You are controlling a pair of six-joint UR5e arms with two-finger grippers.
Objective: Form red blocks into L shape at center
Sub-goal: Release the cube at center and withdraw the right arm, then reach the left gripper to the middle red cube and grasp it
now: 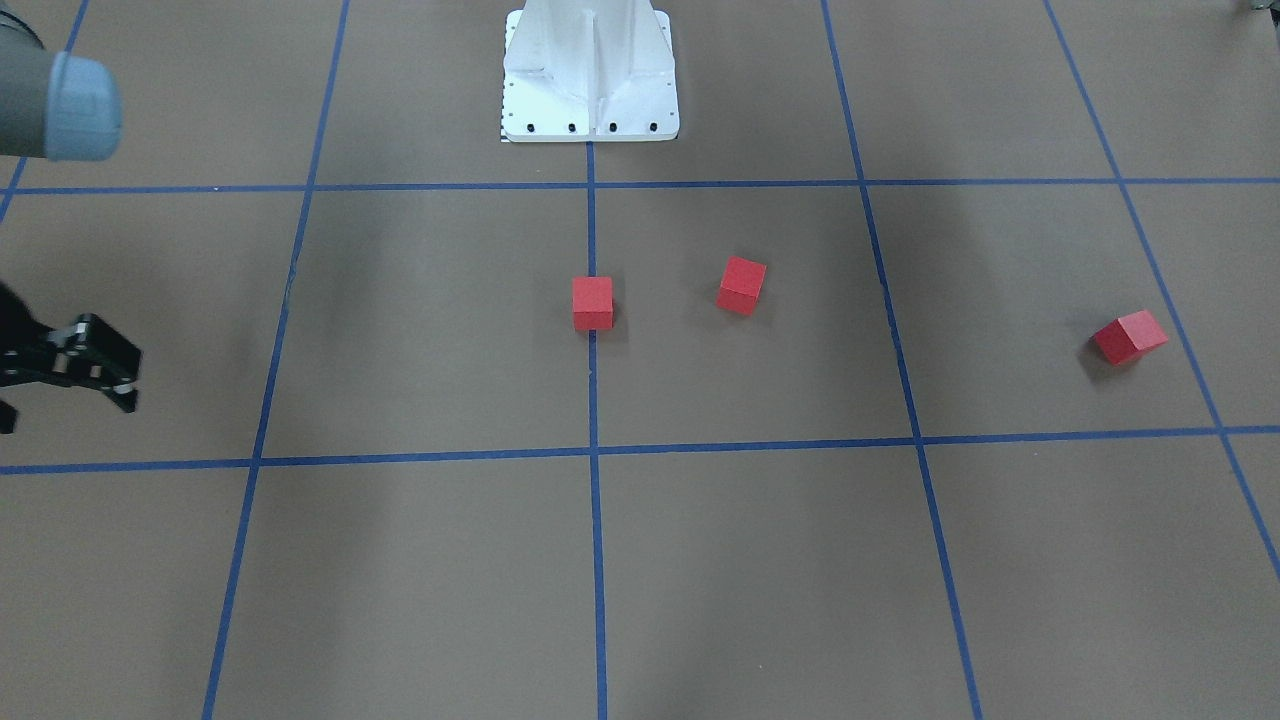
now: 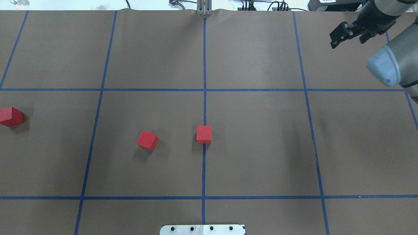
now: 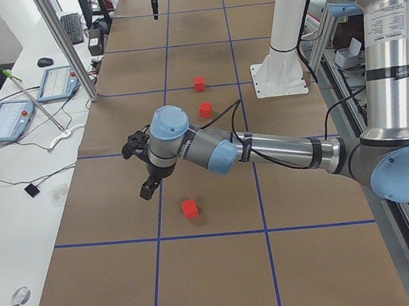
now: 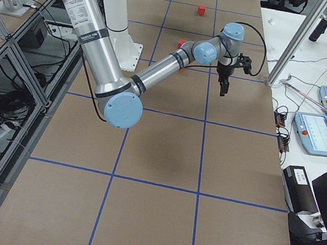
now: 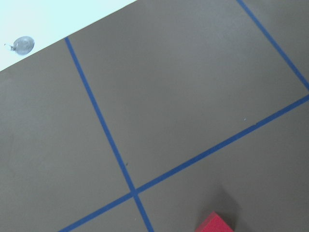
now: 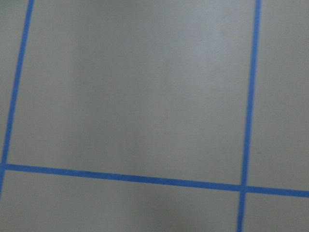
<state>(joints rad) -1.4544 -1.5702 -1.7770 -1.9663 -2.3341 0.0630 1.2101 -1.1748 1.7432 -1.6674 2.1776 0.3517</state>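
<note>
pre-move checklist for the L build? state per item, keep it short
1. Anchor in place: ok. The centre block sits on the blue tape line, square to the grid.
2. Second block joined: not ok. It lies apart from the centre block, on the robot's left, and is rotated.
3. Outer block joined: not ok. It is one grid square further left and also rotated.
4. Right gripper free: ok. It is open, empty and far from all the blocks.
5. Left gripper state: open and empty. It shows only in the exterior left view, above the table near the outer block.
6. L formed: not ok. No blocks touch.
</note>
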